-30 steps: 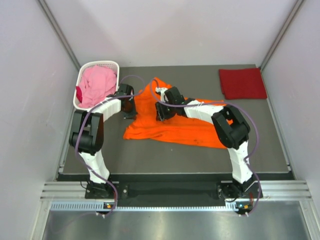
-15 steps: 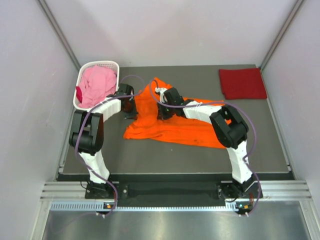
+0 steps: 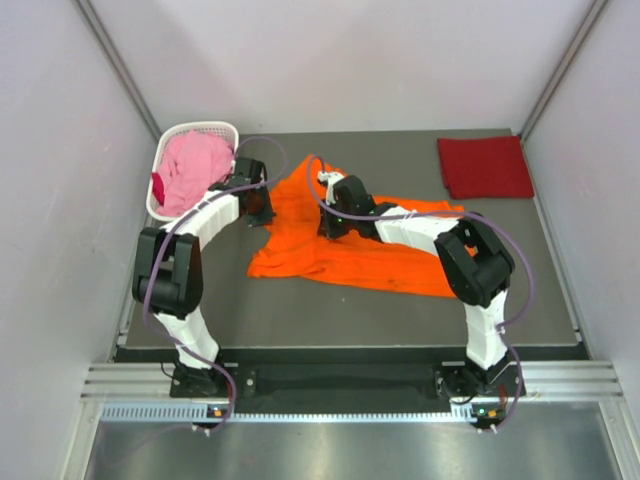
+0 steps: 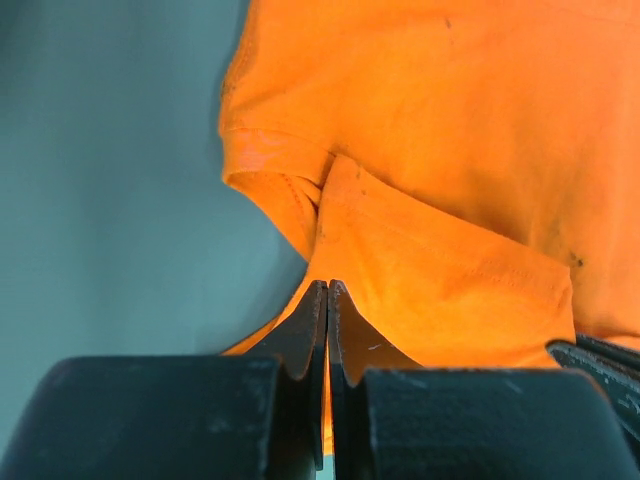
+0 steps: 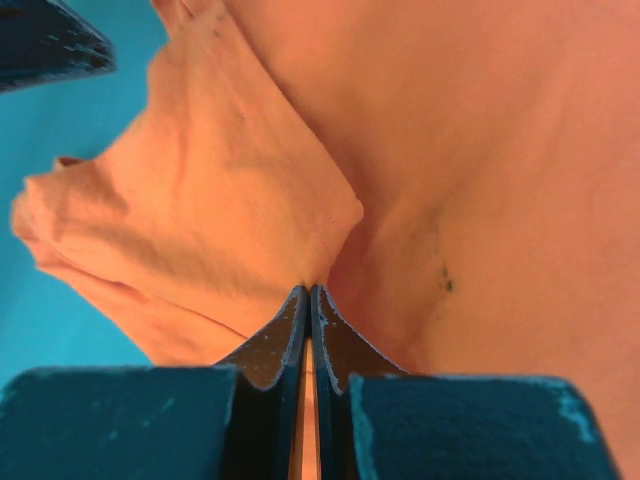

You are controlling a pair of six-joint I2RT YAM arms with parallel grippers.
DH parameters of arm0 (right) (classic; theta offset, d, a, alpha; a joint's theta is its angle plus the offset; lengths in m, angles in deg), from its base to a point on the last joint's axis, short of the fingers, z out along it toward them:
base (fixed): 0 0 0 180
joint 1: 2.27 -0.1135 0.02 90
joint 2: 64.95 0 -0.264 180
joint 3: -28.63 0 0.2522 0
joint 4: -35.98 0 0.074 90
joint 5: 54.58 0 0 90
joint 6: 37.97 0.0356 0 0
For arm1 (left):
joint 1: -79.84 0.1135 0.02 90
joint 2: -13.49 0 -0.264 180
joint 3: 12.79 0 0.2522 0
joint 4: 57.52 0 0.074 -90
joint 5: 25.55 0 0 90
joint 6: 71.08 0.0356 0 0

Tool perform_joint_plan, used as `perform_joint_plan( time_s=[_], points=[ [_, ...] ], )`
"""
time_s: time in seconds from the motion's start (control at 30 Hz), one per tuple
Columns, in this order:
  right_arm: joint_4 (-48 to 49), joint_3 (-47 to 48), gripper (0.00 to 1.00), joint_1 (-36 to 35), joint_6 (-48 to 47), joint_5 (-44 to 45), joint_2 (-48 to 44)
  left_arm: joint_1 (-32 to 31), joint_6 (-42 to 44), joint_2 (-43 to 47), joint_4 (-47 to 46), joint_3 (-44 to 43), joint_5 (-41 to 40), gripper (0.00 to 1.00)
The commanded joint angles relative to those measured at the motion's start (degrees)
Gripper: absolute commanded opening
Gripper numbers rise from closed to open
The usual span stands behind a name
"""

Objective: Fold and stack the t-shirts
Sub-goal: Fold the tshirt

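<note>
The orange t-shirt [image 3: 350, 255] lies crumpled across the middle of the dark mat. My left gripper [image 3: 262, 208] is shut just above its left edge; in the left wrist view the fingertips [image 4: 327, 288] are over the orange cloth [image 4: 440, 150]. My right gripper [image 3: 328, 226] is shut on a bunched fold near the shirt's top middle [image 5: 310, 290], with orange cloth [image 5: 480, 150] all round it. The dark red t-shirt [image 3: 485, 167] lies folded at the far right. The pink t-shirt [image 3: 192, 168] fills the basket.
The white lattice basket [image 3: 200, 128] stands at the far left corner of the mat, just behind the left arm. Grey walls close in on both sides. The mat's front edge [image 3: 350, 345] runs ahead of the arm bases.
The right gripper has closed on the orange cloth. The left gripper has risen slightly, and the shirt lies much as before.
</note>
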State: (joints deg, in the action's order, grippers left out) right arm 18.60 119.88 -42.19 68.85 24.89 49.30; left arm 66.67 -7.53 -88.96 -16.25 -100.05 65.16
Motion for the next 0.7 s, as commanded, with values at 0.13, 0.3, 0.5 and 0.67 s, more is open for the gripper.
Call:
perform_joint_plan(
  time_s=[0.13,0.3,0.5,0.67],
  points=[
    [4.67,-1.38,0.00,-1.74,1.55,3.49,-4.04,-0.45,0.53,2.79,-0.35,-1.92,-1.59,0.00],
    [4.93,-3.75,0.00,-2.35,3.04,6.39,-5.18,-0.37,1.67,1.65,-0.52,-1.48,-0.98,0.23],
    [5.11,-4.81,0.00,-2.53,4.01,6.48,-4.92,-0.37,3.43,-1.87,-0.26,-2.00,2.63,0.28],
    [5.55,-5.51,0.00,-2.70,4.19,6.48,-5.62,-0.37,5.19,-5.29,-1.93,-1.83,4.39,0.27]
  ],
)
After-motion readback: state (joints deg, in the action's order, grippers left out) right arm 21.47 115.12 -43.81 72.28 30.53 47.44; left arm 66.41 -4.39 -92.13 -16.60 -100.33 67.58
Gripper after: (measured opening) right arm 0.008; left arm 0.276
